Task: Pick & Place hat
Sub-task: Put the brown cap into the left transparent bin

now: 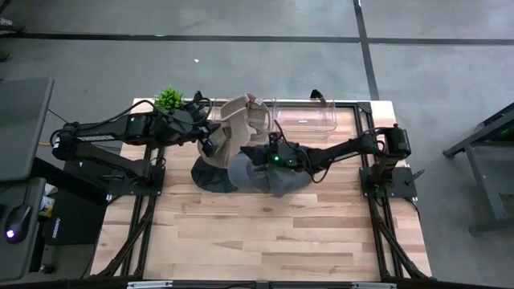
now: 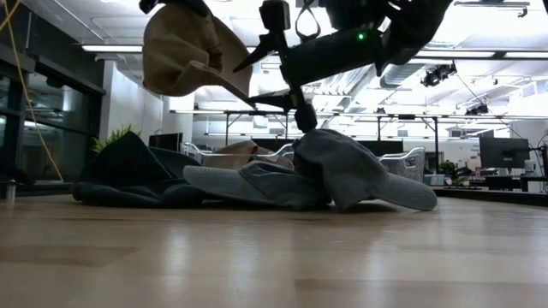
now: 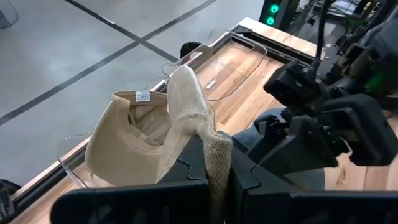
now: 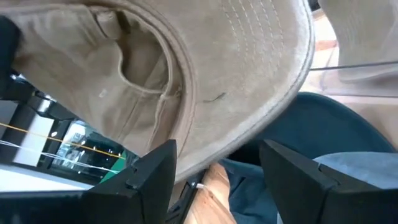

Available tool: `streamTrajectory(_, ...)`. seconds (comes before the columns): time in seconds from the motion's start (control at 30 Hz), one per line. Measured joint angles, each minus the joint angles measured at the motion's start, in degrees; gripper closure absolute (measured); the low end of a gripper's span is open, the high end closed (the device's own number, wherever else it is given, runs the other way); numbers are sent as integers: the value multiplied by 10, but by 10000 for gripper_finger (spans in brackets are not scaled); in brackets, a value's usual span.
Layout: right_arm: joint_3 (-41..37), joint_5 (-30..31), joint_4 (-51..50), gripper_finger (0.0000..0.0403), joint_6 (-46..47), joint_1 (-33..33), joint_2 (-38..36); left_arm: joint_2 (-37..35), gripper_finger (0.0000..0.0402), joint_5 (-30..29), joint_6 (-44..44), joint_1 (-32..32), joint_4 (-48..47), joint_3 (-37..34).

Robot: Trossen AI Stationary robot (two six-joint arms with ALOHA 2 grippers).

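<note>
- High view, upper middle of the frame: the left gripper [image 1: 210, 138] holds the tan hat [image 1: 241, 122] up off the table, just left of the clear bin [image 1: 309, 115] at the table's back edge.
- Left wrist view shows its fingers [image 3: 186, 163] closed tight on a fold of the tan hat's crown, a second tan hat lying open beyond.
- Right gripper [image 1: 259, 152] sits at frame centre over the grey hat [image 1: 265, 172]; in its own wrist view the fingers [image 4: 155, 171] stand apart with nothing between them, the tan brim hanging just in front.
- Step in hand, as I judge it: handing the lifted hat to the right gripper. The next move calls for closing the right gripper on the brim before the left lets go.
- Tan hat is soft stitched cotton, a baseball-type cap with a front brim, likely to sag and drape.
- Grey hat and a dark hat [image 1: 210, 174] lie limp in a heap on the pale wood table [image 1: 265, 233].
- Bin is thin, rigid, see-through plastic.
</note>
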Motion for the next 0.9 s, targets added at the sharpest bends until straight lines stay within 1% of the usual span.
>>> streamTrajectory(0.23,0,-9,8,177,-3,-8,0,0,401,9,7,0,22,0)
streamTrajectory(0.4,0,-8,26,178,-22,-10,0,0,401,19,11,0,34,0)
streamTrajectory(0.53,0,-9,51,187,-40,-16,0,0,401,20,10,0,35,0)
streamTrajectory(0.6,0,-14,53,200,-44,-19,-1,0,402,22,10,0,34,0)
streamTrajectory(0.7,0,-35,53,229,-51,-26,-1,0,401,25,10,0,34,0)
streamTrajectory(0.9,0,-50,57,312,-54,-33,-1,-1,402,33,4,0,12,0)
